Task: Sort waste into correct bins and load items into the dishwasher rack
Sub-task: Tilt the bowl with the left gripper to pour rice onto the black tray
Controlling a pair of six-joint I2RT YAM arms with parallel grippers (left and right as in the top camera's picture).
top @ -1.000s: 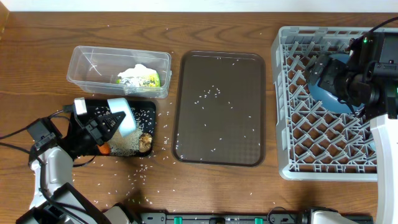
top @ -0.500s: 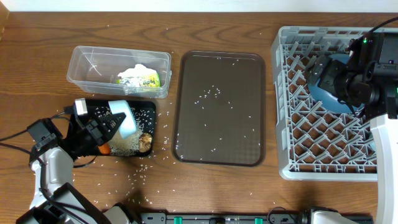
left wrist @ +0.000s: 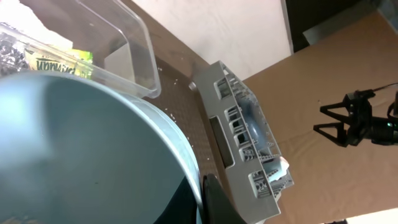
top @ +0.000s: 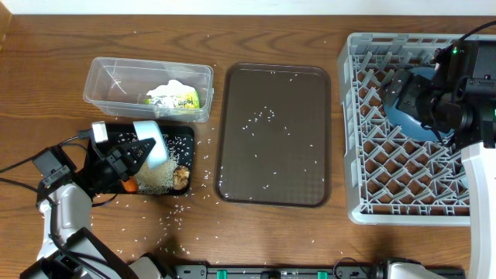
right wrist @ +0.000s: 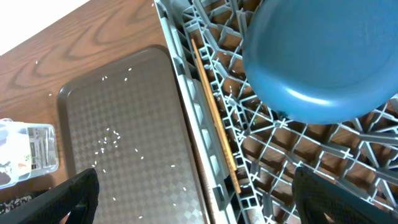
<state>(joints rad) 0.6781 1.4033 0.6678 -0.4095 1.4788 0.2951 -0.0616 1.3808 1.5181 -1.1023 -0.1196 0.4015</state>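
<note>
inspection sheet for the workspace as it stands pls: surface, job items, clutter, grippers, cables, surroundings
Surface: wooden table, loose rice grains scattered across it.
Job's things: clear tub holds tissue and foil wrapper; black tub holds carrot, brown lump and a heap of rice; blue plate sits in the rack.
Clutter: brown tray, only rice on it.
Grippers: left gripper shut on the light-blue cup, tilted over the black tub; right gripper open, empty, above the plate.
Cables: black cable beside the left arm.
Surroundings: cardboard panel beyond the table.
</note>
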